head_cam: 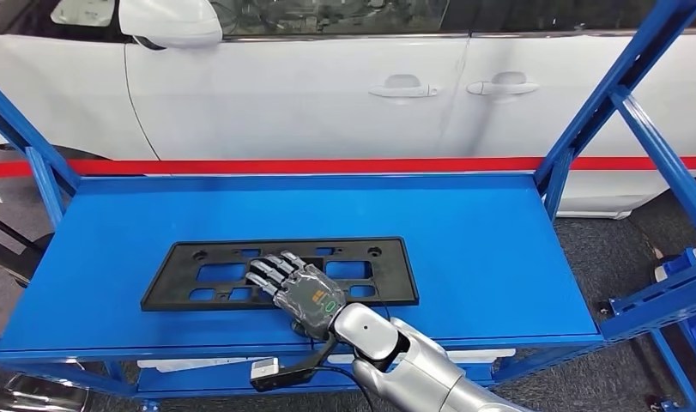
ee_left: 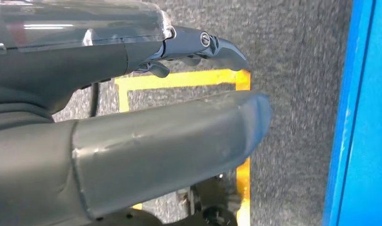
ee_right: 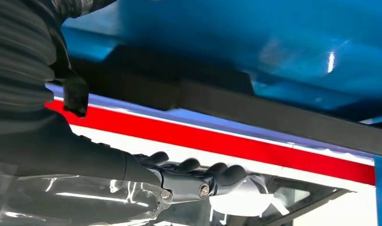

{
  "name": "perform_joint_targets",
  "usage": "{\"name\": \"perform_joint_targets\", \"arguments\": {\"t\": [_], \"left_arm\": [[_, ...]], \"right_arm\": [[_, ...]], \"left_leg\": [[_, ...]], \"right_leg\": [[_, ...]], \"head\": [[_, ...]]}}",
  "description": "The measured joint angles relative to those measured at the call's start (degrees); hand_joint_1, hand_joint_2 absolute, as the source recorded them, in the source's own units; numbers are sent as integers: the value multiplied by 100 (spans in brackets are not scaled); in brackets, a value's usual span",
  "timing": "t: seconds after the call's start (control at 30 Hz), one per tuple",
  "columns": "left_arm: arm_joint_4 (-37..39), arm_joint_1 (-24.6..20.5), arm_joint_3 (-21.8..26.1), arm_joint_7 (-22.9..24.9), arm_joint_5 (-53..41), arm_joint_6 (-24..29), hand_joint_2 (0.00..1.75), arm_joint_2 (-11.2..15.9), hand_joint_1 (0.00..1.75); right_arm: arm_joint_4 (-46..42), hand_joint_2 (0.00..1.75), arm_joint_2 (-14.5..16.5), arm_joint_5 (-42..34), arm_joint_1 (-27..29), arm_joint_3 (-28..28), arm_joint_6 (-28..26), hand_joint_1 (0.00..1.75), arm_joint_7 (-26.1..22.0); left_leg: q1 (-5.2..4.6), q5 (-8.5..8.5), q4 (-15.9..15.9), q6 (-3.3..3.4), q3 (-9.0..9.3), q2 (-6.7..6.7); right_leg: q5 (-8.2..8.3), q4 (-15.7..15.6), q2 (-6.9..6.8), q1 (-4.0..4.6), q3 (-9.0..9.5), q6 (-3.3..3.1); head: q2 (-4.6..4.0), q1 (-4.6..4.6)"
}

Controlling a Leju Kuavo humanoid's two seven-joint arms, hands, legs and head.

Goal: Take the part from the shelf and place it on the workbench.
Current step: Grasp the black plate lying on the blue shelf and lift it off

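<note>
1 white car (head_cam: 327, 86) fills the background, standing just behind the blue shelf (head_cam: 481, 232), with 2 door handles and a red stripe along its lower side. Taking the shelf as the landmark: its flat blue top lies between angled blue frame posts at both ends, and grey carpeted floor (head_cam: 602, 257) shows past its right end.

Lying flat on the shelf's top, left of its middle and toward the front edge, is the part (head_cam: 207, 275), a long black plate with several rectangular cut-outs. Over the part's middle, reaching in across the shelf's front edge, the right hand (head_cam: 297, 287) hovers palm down with its fingers stretched forward above the black plate; it has no grip on the part.

Beside the shelf's blue edge, above grey floor marked with yellow tape (ee_left: 179, 80), the left hand (ee_left: 146, 122) hangs with thumb and fingers extended and apart, holding nothing.
</note>
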Motion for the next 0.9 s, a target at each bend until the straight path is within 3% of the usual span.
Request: {"name": "perform_joint_targets", "arguments": {"t": [0.07, 0.1, 0.13, 0.17, 0.23, 0.27, 0.3, 0.37, 0.43, 0.5, 0.57, 0.6, 0.63, 0.67, 0.73, 0.8, 0.9], "left_arm": [[0, -1, 0, -11, -24, -5, 0, 2, 0], [0, 1, 0, -16, -39, -8, 0, 3, 0], [0, 2, 0, -19, -52, -10, 0, 3, 0], [0, 2, 0, -22, -66, -11, 0, 4, 0], [1, -3, 0, -29, -84, -11, 0, -1, 0], [1, -6, 0, -33, -87, -11, 0, -2, 0], [2, -8, 0, -36, -91, -9, 0, -2, 0], [2, -7, 0, -40, -111, -4, 0, 4, 0], [2, -13, 0, -55, -153, -3, 0, 17, 0], [2, -25, 0, -78, -198, -10, 0, 36, 0], [2, -23, 0, -89, -224, -21, 0, 55, 0], [2, -17, 0, -90, -235, -26, 0, 66, 0], [2, -11, 0, -90, -248, -35, 0, 76, 0], [2, -9, 0, -90, -259, -42, 0, 87, 0], [2, -18, 0, -90, -276, -54, 0, 111, 0], [2, -33, 0, -90, -282, -57, 0, 133, 0], [2, -30, 0, -90, -290, -63, 0, 150, 0]], "right_arm": [[54, 175, -1, 27, -2, 12, 38, 0, 0], [88, 175, -1, 42, -3, 21, 50, 0, 1], [117, 175, -1, 61, -7, 30, 50, 0, 3], [143, 175, 1, 91, -14, 37, 33, 0, 10], [184, 175, 10, 184, -38, 43, -58, 0, 71], [208, 175, 22, 266, -48, 46, -130, 0, 140], [241, 175, 38, 387, -55, 50, -222, 0, 250], [346, 175, 88, 745, -64, 71, -433, 0, 580], [533, 175, 177, 1200, -87, 88, -625, 1, 1005], [812, 175, 292, 1587, -136, 90, -765, 82, 1412], [1122, 175, 378, 1770, -187, 78, -881, 164, 1629], [1264, 175, 412, 1813, -204, 64, -931, 166, 1660], [1388, 175, 441, 1841, -215, 37, -968, 167, 1667], [1492, 175, 471, 1865, -224, 3, -997, 168, 1670], [1654, 175, 523, 1883, -241, -85, -1032, 169, 1668], [1764, 175, 550, 1883, -260, -168, -1046, 169, 1665], [1888, 175, 556, 1880, -278, -280, -1047, 170, 1663]], "left_leg": [[-5, -5, 2, 23, 0, 8], [-9, -9, 3, 29, 6, 10], [-16, -16, 4, 33, 17, 9], [-25, -22, 4, 35, 34, 4], [-40, -36, -4, 30, 74, -5], [-46, -40, -8, 16, 80, -9], [-42, -42, -13, -5, 78, -9], [-33, -30, -47, -73, 79, -6], [-32, -77, -29, -134, 76, 2], [-30, -356, 393, -170, -110, 5], [-24, -732, 1189, -200, -474, 4], [-24, -825, 1493, -213, -613, 5], [-25, -791, 1569, -220, -642, 5], [-25, -659, 1424, -219, -563, 6], [-28, -288, 639, -192, -164, 9], [-48, -106, 40, -138, 130, 8], [-66, -53, -78, -49, 163, 6]], "right_leg": [[-329, 798, -3, -16, -390, 28], [-372, 1036, -3, -21, -519, 24], [-296, 1053, -3, -23, -544, 7], [-119, 836, -2, -18, -456, -23], [311, -7, 0, 21, -67, -130], [443, -374, -1, 48, 99, -181], [506, -609, -1, 75, 201, -218], [520, -737, 6, 101, 239, -242], [566, -825, 9, 57, 275, -246], [609, -892, -2, 20, 300, -261], [613, -880, -10, 42, 285, -278], [611, -866, -12, 51, 277, -280], [607, -851, -11, 58, 273, -283], [601, -832, -8, 61, 270, -284], [589, -797, -2, 66, 271, -277], [584, -773, 8, 87, 259, -242], [602, -759, 17, 94, 224, -159]], "head": [[0, -1], [0, 0], [0, 0], [0, 0], [0, -1], [0, 1], [0, 2], [0, 4], [0, 4], [0, 2], [0, 2], [0, 2], [0, 2], [0, 2], [0, 2], [0, 2], [0, 2]]}}
